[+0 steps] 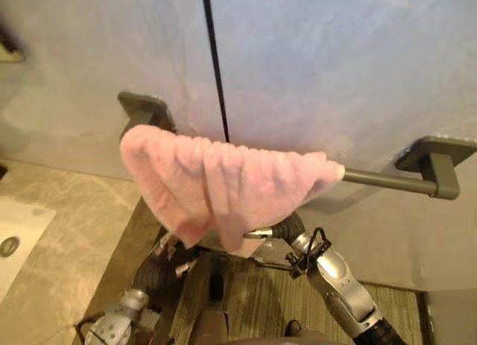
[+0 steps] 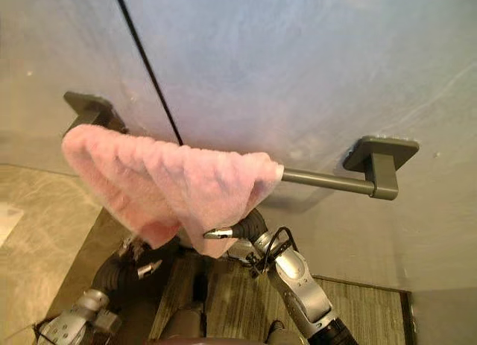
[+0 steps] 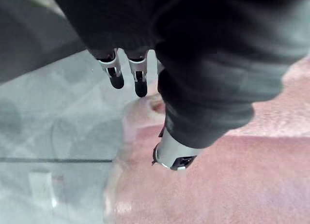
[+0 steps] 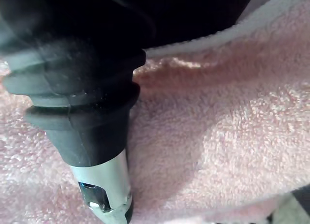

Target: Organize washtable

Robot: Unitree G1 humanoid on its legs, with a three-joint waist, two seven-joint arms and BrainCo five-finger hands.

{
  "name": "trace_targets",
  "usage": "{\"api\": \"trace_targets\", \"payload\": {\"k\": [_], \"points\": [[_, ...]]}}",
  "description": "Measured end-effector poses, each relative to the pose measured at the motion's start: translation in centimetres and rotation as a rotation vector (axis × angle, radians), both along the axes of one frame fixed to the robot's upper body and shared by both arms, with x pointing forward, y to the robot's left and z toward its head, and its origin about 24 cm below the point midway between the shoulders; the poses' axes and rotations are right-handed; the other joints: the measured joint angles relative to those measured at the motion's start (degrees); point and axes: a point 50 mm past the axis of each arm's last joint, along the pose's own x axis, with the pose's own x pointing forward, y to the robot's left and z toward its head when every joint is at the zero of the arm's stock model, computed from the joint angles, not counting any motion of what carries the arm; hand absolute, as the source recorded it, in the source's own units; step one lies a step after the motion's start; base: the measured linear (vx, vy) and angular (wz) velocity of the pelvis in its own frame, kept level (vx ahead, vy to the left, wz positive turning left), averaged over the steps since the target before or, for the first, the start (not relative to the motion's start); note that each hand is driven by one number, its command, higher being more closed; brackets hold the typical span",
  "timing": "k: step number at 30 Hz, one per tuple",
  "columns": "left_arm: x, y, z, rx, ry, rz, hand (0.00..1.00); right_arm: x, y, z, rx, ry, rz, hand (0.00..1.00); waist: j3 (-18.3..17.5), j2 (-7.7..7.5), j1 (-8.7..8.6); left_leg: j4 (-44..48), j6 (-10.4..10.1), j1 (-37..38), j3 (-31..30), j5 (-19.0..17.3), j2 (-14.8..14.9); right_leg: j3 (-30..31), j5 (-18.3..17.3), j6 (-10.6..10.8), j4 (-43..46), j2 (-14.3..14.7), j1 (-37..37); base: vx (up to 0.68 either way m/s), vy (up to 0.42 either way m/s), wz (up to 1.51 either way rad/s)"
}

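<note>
The right hand sits at the towel's lower right edge, its thumb in front of the cloth. Its other fingers are not clearly in view, so whether it grips anything cannot be told. In the right wrist view its dark cover lies right against the pink pile, and the silver thumb tip shows too.

The left hand is lower, in the shade beneath the towel's left half, and is hard to make out from the head. In its own wrist view the fingers reach out loosely toward the pale wall, closed round nothing, with the thumb beside the towel's edge. The view does not show whether the thumb touches the cloth.

There is one towel, pink. It is draped over one dark grey bar and bunched toward the bar's left end, with a point hanging lowest near the middle. The towel hides that part of the bar, and the right stretch is bare. Two brackets hold the bar to the wall: the left bracket is half covered by the cloth, and the right bracket is in full view.

One black seam runs down the wall behind the towel. At the far left lie a marbled counter and the corner of a white sink, cut off by the frame.
</note>
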Motion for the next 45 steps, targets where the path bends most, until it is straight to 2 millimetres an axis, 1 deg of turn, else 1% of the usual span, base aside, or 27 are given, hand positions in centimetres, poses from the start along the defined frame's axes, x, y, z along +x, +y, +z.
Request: {"api": "trace_targets", "payload": {"k": [1,2,3,4,5,6,7,8,9,10,13,14,16,18,21,24,27,28,31,34,35,39,40,45], "points": [[0.0,-0.1,0.4,0.013,-0.029,0.031,0.00,0.0,-0.3,-0.1,-0.001,0.003,-0.016,0.00,0.1,0.18,-0.26,7.3,-0.1,0.1,1.4,-5.6,0.4,0.0,0.4,0.4,-0.2,0.0,1.3,-0.05,0.077,0.10],[-0.1,-0.4,0.7,0.028,-0.050,0.054,0.00,-0.3,-0.9,-0.2,0.005,0.011,-0.044,0.00,-0.7,1.59,-0.74,8.9,-1.1,1.3,2.5,-9.1,1.2,-0.2,0.7,0.7,-0.3,0.2,1.6,-0.06,0.106,0.15],[0.0,-0.7,1.0,0.034,-0.069,0.069,0.00,-0.3,-1.3,-0.3,0.010,0.016,-0.065,0.00,-1.2,2.49,-1.33,6.6,-1.8,2.1,2.8,-10.0,1.3,-0.4,0.9,1.0,0.1,0.1,1.3,-0.10,0.169,0.21],[0.1,-0.9,1.4,0.041,-0.093,0.078,0.00,-0.2,-1.5,-0.3,0.014,0.017,-0.083,0.00,-1.4,2.69,-1.80,3.8,-2.0,2.5,2.9,-9.9,0.5,-0.4,1.3,1.5,-0.1,-0.5,0.6,-0.15,0.176,0.12],[0.4,-1.3,2.0,0.054,-0.130,0.086,0.00,-0.1,-1.6,-0.2,0.012,0.008,-0.101,0.00,-1.3,1.82,-2.01,0.6,-2.0,3.1,3.2,-8.8,-1.0,-0.2,1.7,1.4,-0.7,-1.7,-0.2,-0.15,0.170,0.08],[0.6,-1.5,2.4,0.055,-0.153,0.088,0.00,-0.1,-1.6,-0.2,0.010,0.008,-0.108,0.00,-1.4,1.18,-2.05,-1.1,-2.0,3.3,3.7,-8.0,-1.6,-0.1,2.1,1.3,-1.4,-2.1,-0.5,-0.12,0.144,0.00],[0.8,-1.8,2.9,0.060,-0.180,0.093,0.00,0.0,-1.4,-0.2,0.015,0.015,-0.116,0.00,-1.2,0.13,-1.97,-4.6,-1.6,4.9,4.8,-5.9,-2.5,0.3,3.0,1.4,-2.4,-2.7,-0.5,-0.08,0.116,-0.07],[1.0,-2.0,3.2,0.055,-0.201,0.102,0.00,0.1,-1.2,-0.2,0.003,0.013,-0.118,0.00,-1.3,-0.39,-1.83,-7.0,-0.8,6.4,5.8,-4.1,-3.1,1.3,3.8,0.9,-2.7,-3.0,-0.6,-0.05,0.111,-0.14],[1.1,-2.1,3.3,0.050,-0.209,0.110,0.00,0.2,-1.1,-0.1,-0.001,0.010,-0.116,0.00,-1.3,-0.55,-1.81,-8.0,-0.7,7.2,6.2,-3.5,-3.5,1.5,4.2,0.9,-2.9,-3.2,-0.6,-0.04,0.106,-0.27],[1.1,-2.2,3.6,0.049,-0.225,0.122,0.00,0.3,-0.8,-0.2,-0.003,0.016,-0.119,0.00,-1.5,-0.88,-1.83,-9.6,-0.2,8.5,7.3,-2.6,-4.1,2.2,4.8,1.7,-3.3,-3.8,-0.5,-0.02,0.097,-0.37],[1.6,-3.1,4.7,0.041,-0.289,0.122,0.00,0.7,-0.6,-0.2,-0.025,0.012,-0.127,0.00,-1.5,-0.88,-2.45,-13.2,0.6,10.8,9.2,-0.7,-5.0,4.3,6.3,2.1,-3.9,-4.2,-0.5,-0.02,0.073,-0.32],[1.7,-3.4,4.9,0.032,-0.306,0.125,0.00,0.9,-0.4,-0.1,-0.029,0.009,-0.119,0.00,-1.6,-0.93,-2.87,-15.7,0.7,12.2,9.8,0.5,-5.2,4.7,6.7,2.4,-4.2,-4.2,-0.5,-0.02,0.064,-0.24],[2.0,-3.6,5.2,0.054,-0.327,0.130,0.00,1.1,-0.1,0.1,-0.034,0.003,-0.107,0.00,-1.6,-0.91,-3.81,-17.8,0.8,13.4,10.1,1.6,-5.6,5.0,6.8,2.8,-4.2,-4.2,-0.4,-0.03,0.045,-0.13],[2.3,-3.9,5.4,0.070,-0.344,0.130,0.00,1.1,0.0,0.1,-0.037,0.004,-0.102,0.00,-1.6,-0.91,-4.01,-18.0,0.8,14.2,10.7,1.6,-5.6,5.9,7.0,2.9,-4.2,-4.1,-0.4,-0.03,0.019,-0.16],[2.4,-4.3,5.5,0.095,-0.360,0.154,0.00,1.2,0.0,0.1,-0.046,0.001,-0.106,0.00,-1.6,-0.82,-4.79,-18.0,0.8,15.2,10.9,1.6,-5.4,6.1,6.8,2.7,-4.2,-4.0,0.4,-0.02,0.009,-0.07],[2.5,-4.4,5.4,0.090,-0.357,0.159,0.00,1.2,-0.1,-0.7,-0.073,0.025,-0.117,0.00,-2.2,-0.69,-4.80,-18.1,0.6,15.6,11.0,1.7,-5.0,6.2,6.7,2.7,-4.2,-3.6,0.5,-0.01,0.000,-0.03],[3.1,-4.6,5.1,0.093,-0.356,0.162,0.00,1.3,-0.2,-1.2,-0.082,0.049,-0.131,0.00,-2.3,-0.63,-4.70,-18.1,0.1,15.6,10.9,2.0,-4.5,6.2,6.7,2.7,-4.3,-3.0,0.5,-0.04,-0.019,0.00],[3.7,-4.6,4.5,0.116,-0.342,0.172,0.00,1.3,0.1,-1.3,-0.084,0.050,-0.121,1.00,-2.5,-0.52,-4.73,-18.1,-0.2,15.6,10.9,2.1,-4.2,6.2,6.6,2.7,-4.3,-2.7,0.5,-0.04,-0.021,-0.01],[4.5,-4.7,3.6,0.173,-0.316,0.197,0.00,1.3,0.7,-1.6,-0.090,0.063,-0.104,1.00,-3.5,-0.39,-4.86,-18.1,-0.6,15.5,10.9,2.2,-3.6,6.3,6.6,2.6,-4.3,-2.2,0.4,-0.01,-0.007,-0.01],[5.2,-4.8,3.4,0.220,-0.319,0.220,0.00,1.3,1.0,-1.6,-0.084,0.066,-0.107,1.00,-3.8,-0.38,-4.82,-18.1,-0.9,15.3,10.9,2.3,-3.0,6.4,6.6,2.5,-4.3,-1.6,0.2,-0.01,-0.006,-0.02],[5.5,-4.8,3.0,0.223,-0.305,0.230,0.00,1.2,1.1,-1.6,-0.084,0.067,-0.104,1.00,-4.5,-0.39,-4.80,-18.1,-1.0,14.6,11.1,2.4,-2.7,6.6,6.7,2.4,-4.3,-1.3,-0.7,0.00,-0.027,-0.08],[6.1,-4.7,2.1,0.233,-0.274,0.255,0.00,1.2,1.3,-1.7,-0.082,0.072,-0.111,1.00,-5.3,-0.68,-4.78,-18.1,-1.0,14.1,11.7,2.7,-2.1,7.4,6.8,2.0,-4.4,-0.6,-1.6,0.02,-0.018,-0.10],[6.2,-4.7,2.1,0.241,-0.274,0.260,1.00,1.2,1.2,-1.7,-0.081,0.071,-0.113,1.00,-5.3,-0.69,-4.78,-18.1,-0.9,14.1,11.8,2.7,-2.0,7.5,6.8,2.0,-4.4,-0.6,-1.7,0.03,-0.011,-0.09],[7.3,-3.9,1.9,0.256,-0.281,0.325,1.00,1.4,1.2,-1.9,-0.078,0.072,-0.124,1.00,-5.7,-0.81,-4.82,-18.1,-1.1,14.1,11.8,2.9,-1.6,7.5,6.9,2.1,-4.4,-0.1,-1.8,0.01,-0.002,-0.01]]}}
